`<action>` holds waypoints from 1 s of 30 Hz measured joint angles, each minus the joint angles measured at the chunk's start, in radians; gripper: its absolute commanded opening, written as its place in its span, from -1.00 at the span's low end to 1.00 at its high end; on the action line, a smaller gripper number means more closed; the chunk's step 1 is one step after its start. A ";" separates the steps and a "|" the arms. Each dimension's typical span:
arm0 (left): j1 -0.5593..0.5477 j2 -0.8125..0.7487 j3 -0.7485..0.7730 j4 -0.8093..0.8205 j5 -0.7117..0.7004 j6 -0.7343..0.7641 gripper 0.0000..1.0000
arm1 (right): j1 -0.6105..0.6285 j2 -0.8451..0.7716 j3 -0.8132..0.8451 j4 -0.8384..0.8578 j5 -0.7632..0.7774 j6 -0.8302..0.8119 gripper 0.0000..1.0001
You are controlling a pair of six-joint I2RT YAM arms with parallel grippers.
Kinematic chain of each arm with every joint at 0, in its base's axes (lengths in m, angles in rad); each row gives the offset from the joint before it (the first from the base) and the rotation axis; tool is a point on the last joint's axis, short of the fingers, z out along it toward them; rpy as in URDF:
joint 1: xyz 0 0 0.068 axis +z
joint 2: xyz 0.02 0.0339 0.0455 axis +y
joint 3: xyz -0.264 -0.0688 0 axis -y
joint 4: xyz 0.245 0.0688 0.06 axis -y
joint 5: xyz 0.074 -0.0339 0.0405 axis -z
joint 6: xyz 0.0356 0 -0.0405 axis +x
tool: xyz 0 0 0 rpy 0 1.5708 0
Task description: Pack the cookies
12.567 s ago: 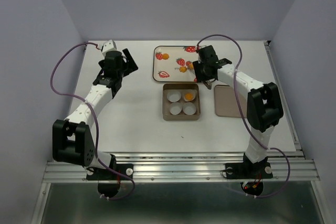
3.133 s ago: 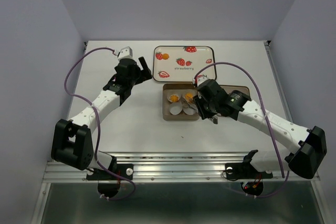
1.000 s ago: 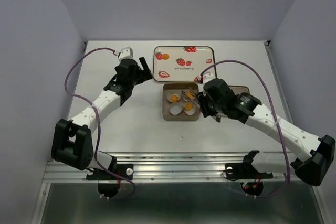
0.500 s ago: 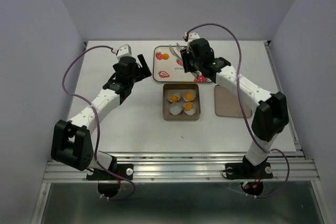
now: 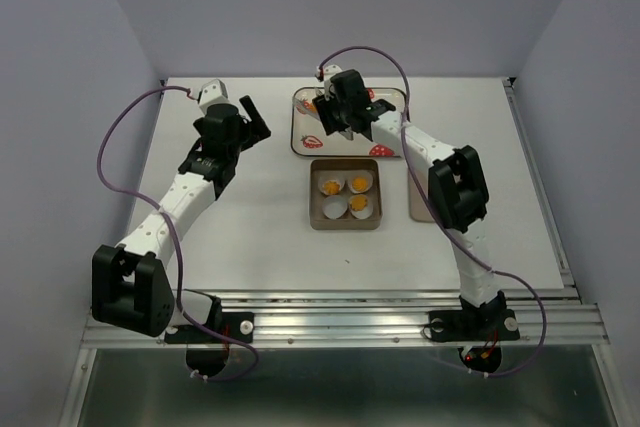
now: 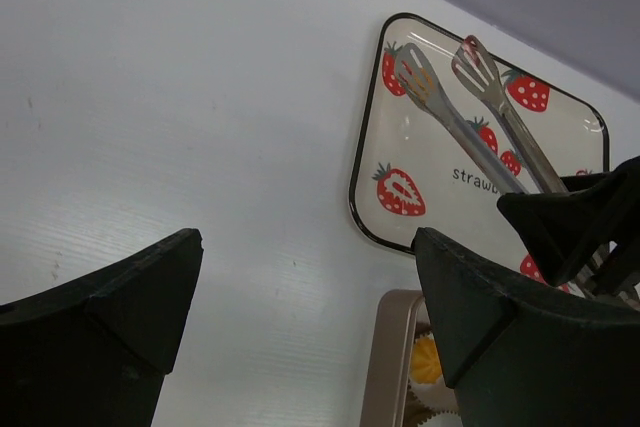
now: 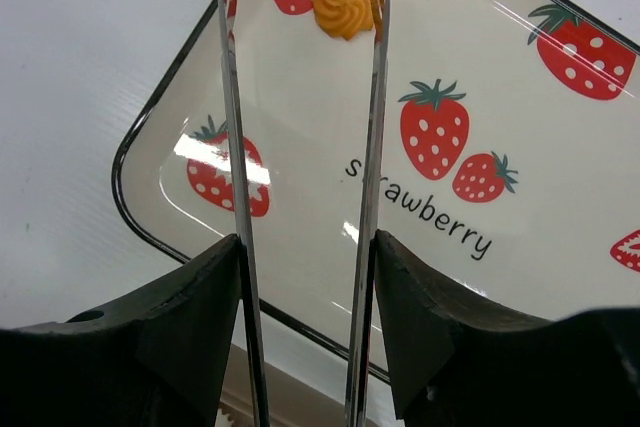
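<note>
One cookie lies on strawberry tray, far corner, just ahead between parted tongs tips; right gripper, nearer arm, clamps the tongs; left gripper spread, empty; three others in box

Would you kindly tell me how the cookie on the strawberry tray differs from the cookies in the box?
The tray cookie lies bare on the strawberry tray; the box cookies each sit in a white paper cup inside the box. The tray cookie is alone; the box cookies number three. The tray cookie shows between the arms of the tongs; no tool is over the box cookies. Both kinds are round and orange-yellow.
</note>
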 measured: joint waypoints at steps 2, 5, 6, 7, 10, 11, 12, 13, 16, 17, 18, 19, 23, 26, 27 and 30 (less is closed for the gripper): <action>0.001 -0.005 0.000 0.000 0.000 0.000 0.98 | 0.000 0.024 0.018 -0.003 0.008 -0.009 0.21; 0.001 -0.007 0.000 0.000 0.000 0.000 0.98 | -0.004 0.050 0.036 -0.006 0.032 -0.019 0.21; 0.002 -0.007 0.000 -0.001 0.000 0.000 0.98 | -0.005 0.056 0.041 -0.006 0.037 -0.021 0.21; 0.002 -0.007 -0.002 -0.001 0.000 0.000 0.98 | -0.006 0.066 0.046 -0.006 0.044 -0.022 0.22; 0.002 -0.007 -0.003 -0.003 0.001 0.000 0.98 | -0.007 0.080 0.050 -0.008 0.057 -0.024 0.22; 0.002 -0.007 -0.003 -0.003 0.000 0.000 0.98 | -0.011 0.083 0.050 -0.009 0.060 -0.024 0.22; 0.002 -0.007 -0.003 -0.003 0.000 0.000 0.98 | -0.012 0.087 0.050 -0.011 0.060 -0.024 0.22; 0.002 -0.007 -0.003 -0.004 0.000 0.000 0.98 | -0.013 0.089 0.051 -0.013 0.060 -0.024 0.21; 0.002 -0.007 -0.003 -0.007 0.000 0.000 0.98 | -0.024 0.100 0.053 -0.018 0.053 -0.024 0.19; 0.002 -0.007 -0.003 -0.008 0.000 0.000 0.98 | -0.026 0.103 0.054 -0.020 0.049 -0.024 0.14; 0.002 -0.007 -0.003 -0.008 0.000 0.000 0.98 | -0.027 0.106 0.056 -0.021 0.046 -0.024 0.07; 0.003 -0.007 -0.003 -0.008 0.000 0.000 0.98 | -0.029 0.108 0.057 -0.022 0.042 -0.024 0.01; 0.008 -0.007 -0.003 -0.008 0.000 0.000 0.98 | -0.036 0.128 0.084 -0.027 0.022 -0.021 -0.18; 0.008 -0.007 -0.003 -0.008 0.000 0.000 0.98 | -0.036 0.129 0.084 -0.031 0.010 -0.020 -0.25; 0.008 -0.007 -0.003 -0.008 0.000 0.000 0.98 | -0.036 0.129 0.084 -0.031 0.006 -0.019 -0.26; 0.008 -0.007 -0.003 -0.008 0.000 0.000 0.98 | -0.036 0.129 0.084 -0.031 -0.006 -0.019 -0.28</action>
